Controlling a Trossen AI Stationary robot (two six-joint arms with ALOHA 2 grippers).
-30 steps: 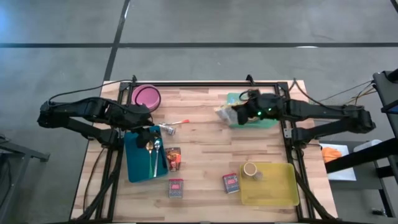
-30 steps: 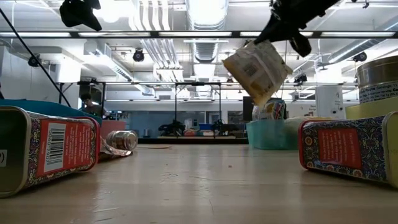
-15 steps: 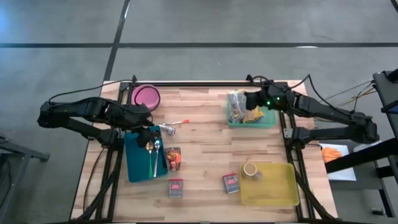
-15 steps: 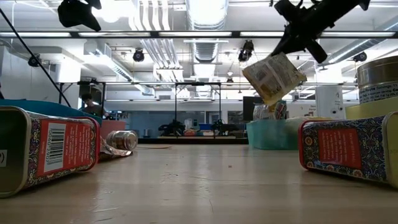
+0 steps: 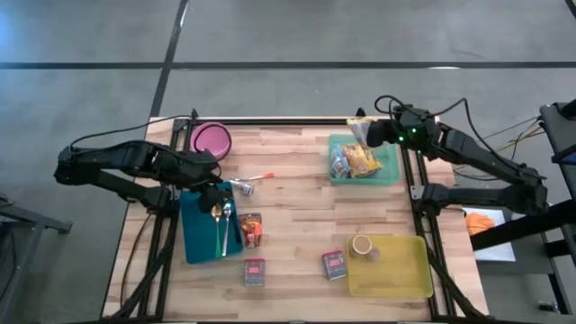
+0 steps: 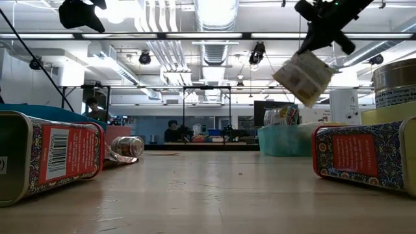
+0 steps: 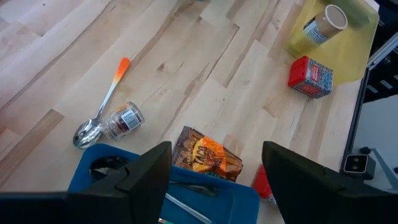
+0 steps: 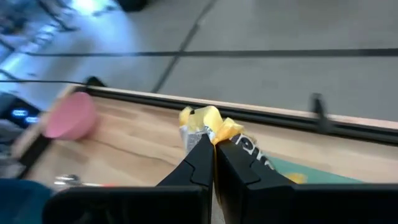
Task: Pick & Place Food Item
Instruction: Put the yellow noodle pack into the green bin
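- Two dark arms reach over a light wooden slatted table (image 5: 297, 225); the right gripper (image 5: 364, 135) hangs above the table's far edge, beside the far rim of a green plastic bin (image 5: 389, 173).
- Right gripper: fingers pressed together on the crimped top edge of a pale yellow-and-white crinkled snack packet (image 6: 303, 78), which dangles tilted in the air in the low view and shows pinched between the fingers in the right wrist view (image 8: 203, 123).
- Green bin: holds further coloured snack packets (image 5: 355, 162).
- Left gripper (image 5: 213, 200): fingers apart, holding nothing, poised over a blue rectangular tray (image 5: 200, 243) that carries metal cutlery (image 5: 223, 225).
- Just beside the tray: an orange-and-brown snack bag (image 7: 207, 158), a small glass jar lying on its side (image 7: 123, 118), and an orange-handled metal spoon (image 7: 102, 106).
- Pink round bowl (image 5: 211, 139): at the table's far left corner.
- Yellow flat tray (image 5: 405, 270): near right, bearing a round tin can (image 5: 362, 246).
- Two red patterned tins (image 5: 334, 265) lie on the wood between the trays.
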